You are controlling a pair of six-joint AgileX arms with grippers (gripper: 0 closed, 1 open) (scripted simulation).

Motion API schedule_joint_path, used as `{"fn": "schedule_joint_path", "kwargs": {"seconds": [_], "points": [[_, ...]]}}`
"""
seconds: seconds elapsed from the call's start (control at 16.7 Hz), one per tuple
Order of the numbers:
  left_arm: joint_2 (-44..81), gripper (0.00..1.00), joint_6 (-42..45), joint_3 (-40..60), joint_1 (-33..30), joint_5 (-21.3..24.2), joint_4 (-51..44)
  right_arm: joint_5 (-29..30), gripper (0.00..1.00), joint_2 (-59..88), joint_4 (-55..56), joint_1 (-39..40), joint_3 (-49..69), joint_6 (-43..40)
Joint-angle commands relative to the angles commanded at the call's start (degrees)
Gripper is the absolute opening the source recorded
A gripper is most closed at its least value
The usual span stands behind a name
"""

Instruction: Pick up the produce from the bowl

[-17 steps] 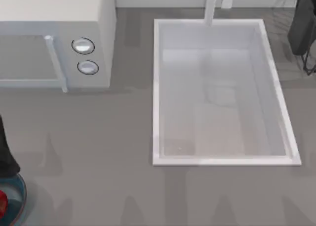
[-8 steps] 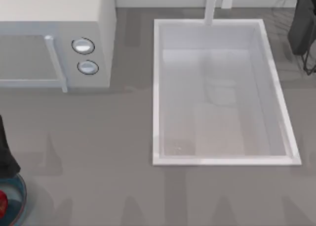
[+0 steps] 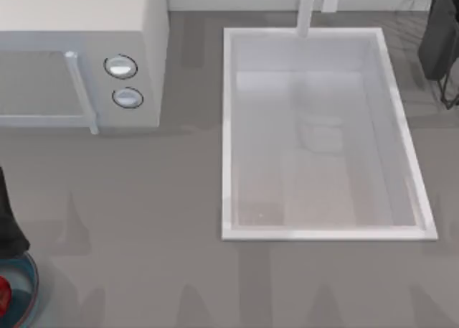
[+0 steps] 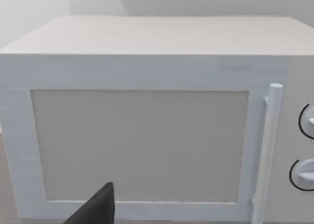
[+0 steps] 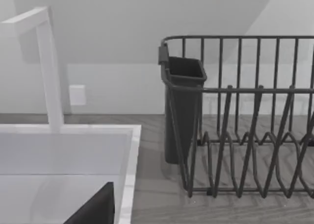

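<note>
Red produce (image 3: 3, 292) sits inside the blue bowl (image 3: 30, 283) at 8 o'clock of the top view, cut by the frame edge. Left arm (image 3: 8, 224) dark, just at 12 o'clock of the bowl; whether its gripper is open or closed, cannot tell. White sink (image 3: 228, 141) at centre-right, basin bare. Microwave (image 3: 86, 55) at 10 o'clock, two dials, no readable text. Dish rack (image 5: 245, 116) with dark cup at 2 o'clock.

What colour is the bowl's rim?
Reddish-brown, around a dark teal-blue inside; the bowl shows best in the top view, at its lower left corner.
</note>
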State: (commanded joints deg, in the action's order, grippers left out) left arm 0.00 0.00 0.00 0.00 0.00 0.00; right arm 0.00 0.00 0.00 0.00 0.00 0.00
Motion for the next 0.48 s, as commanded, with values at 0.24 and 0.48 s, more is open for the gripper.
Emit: {"fn": "schedule_joint_path", "kwargs": {"seconds": [0.24, 0.48], "points": [[0.00, 1.00, 0.00, 0.00, 0.00, 0.00, 0.00, 0.00, 1.00, 0.00, 0.00, 0.00, 0.00, 0.00], [1.99, 1.00, 0.17, 1.74, 0.14, 0.00, -1.97, 0.00, 1.00, 0.00, 0.00, 0.00, 0.00, 0.00]]}}
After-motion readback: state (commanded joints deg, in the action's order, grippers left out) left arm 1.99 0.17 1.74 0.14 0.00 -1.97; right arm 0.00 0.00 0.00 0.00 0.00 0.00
